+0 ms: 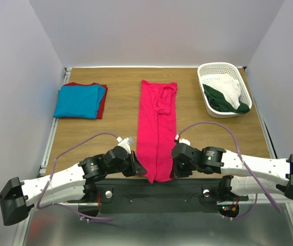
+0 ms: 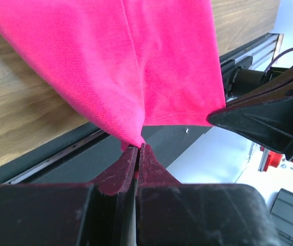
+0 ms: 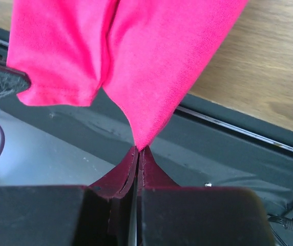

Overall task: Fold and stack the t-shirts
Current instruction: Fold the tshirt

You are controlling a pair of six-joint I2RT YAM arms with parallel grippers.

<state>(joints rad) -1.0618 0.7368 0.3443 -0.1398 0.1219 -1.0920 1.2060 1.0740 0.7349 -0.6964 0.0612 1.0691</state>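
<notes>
The left gripper and right gripper each clamp tight on a near corner of the pink shirt. It seems folded lengthwise.

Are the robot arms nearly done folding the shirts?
Done: the turquoise shirt lies folded on the dark red shirt. In hand: the left gripper and right gripper each pinch a near corner of the pink shirt, folded into a long strip. Left: folding it shorter, stacking it, and maybe the clothes in the basket.
</notes>
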